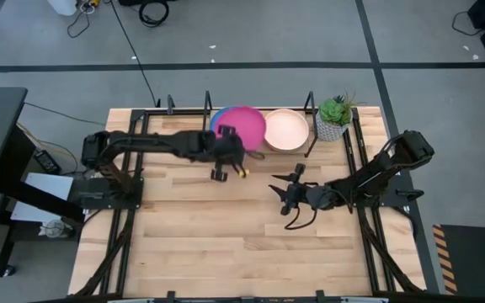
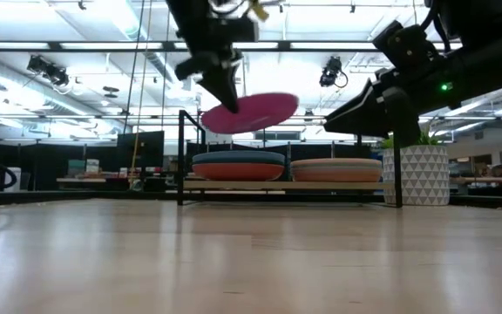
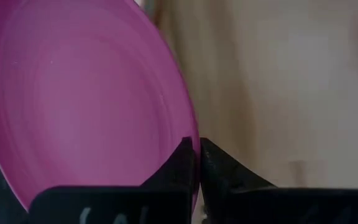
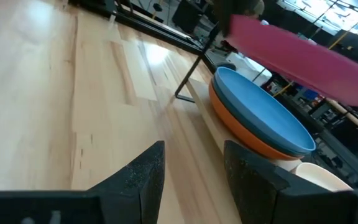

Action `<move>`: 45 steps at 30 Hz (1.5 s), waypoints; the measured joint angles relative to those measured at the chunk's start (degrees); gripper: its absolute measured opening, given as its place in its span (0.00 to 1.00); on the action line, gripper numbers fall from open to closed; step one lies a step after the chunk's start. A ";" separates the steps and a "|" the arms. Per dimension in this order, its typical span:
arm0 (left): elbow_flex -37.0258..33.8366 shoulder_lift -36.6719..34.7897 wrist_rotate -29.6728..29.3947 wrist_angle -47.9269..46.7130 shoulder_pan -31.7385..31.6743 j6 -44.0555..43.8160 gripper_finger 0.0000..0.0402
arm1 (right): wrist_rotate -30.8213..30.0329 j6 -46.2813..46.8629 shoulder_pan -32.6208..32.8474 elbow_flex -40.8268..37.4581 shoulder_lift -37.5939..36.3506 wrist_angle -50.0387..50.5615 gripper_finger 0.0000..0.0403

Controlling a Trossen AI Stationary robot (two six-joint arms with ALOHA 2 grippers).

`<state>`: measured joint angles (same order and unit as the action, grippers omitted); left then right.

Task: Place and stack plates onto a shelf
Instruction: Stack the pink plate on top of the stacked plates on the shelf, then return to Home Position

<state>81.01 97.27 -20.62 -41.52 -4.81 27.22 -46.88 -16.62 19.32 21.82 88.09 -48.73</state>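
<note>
Left gripper (image 1: 222, 156) pinches the round matte magenta plate (image 1: 242, 125) by its rim, held tilted in the air above the blue-on-orange stack (image 4: 263, 121) on the black-rod wooden shelf (image 2: 234, 185). Right gripper (image 1: 286, 195) waits near the shelf's front, jaws spread.

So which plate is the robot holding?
Find the black-rod shelf with a wooden board at the table's far edge. Above its left stack, the left pincer pinches the round matte magenta plate, the only one in the air, tilted.
</note>
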 joint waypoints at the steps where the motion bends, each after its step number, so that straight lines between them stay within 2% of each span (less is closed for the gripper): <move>1: 0.00 0.18 0.00 0.00 -1.23 0.00 0.04 | -0.21 0.00 0.24 0.00 0.00 -0.02 0.42; 7: -0.02 1.60 3.39 -0.03 -6.30 -0.15 0.04 | -0.18 0.21 0.62 0.00 0.00 0.00 0.42; 15: -0.03 5.00 3.46 -0.12 -7.42 -1.58 0.05 | -0.25 2.14 0.65 -0.11 0.00 0.97 0.42; 21: -0.02 5.16 -0.34 1.25 -7.40 -5.88 0.18 | -0.18 2.79 0.88 -0.15 0.00 1.12 0.42; 26: -0.02 5.15 -0.66 1.19 -7.12 -6.01 0.31 | -0.01 2.95 0.89 -0.13 0.00 1.20 0.42; 32: 0.00 2.81 -0.63 0.69 -5.62 -10.84 0.36 | 0.01 2.90 0.89 -0.13 0.00 1.20 0.42; 35: 0.00 0.09 4.01 -0.58 -5.19 -14.86 0.35 | 0.23 3.17 0.89 -0.13 0.00 1.24 0.42; 38: -0.02 -3.05 15.91 0.72 -5.28 -16.96 0.35 | 4.85 5.02 0.85 -0.54 0.00 1.72 0.42; 40: 0.09 -4.54 21.63 3.10 -5.12 -18.11 0.35 | 6.18 5.60 0.49 -0.93 0.02 1.15 0.41; 45: -1.32 -5.20 23.23 4.33 -2.90 -17.80 0.35 | 5.77 6.29 0.00 -1.57 -0.85 0.94 0.38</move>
<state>79.69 92.07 2.61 -37.19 -7.71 9.42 -41.11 -10.33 19.32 20.25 87.24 -47.79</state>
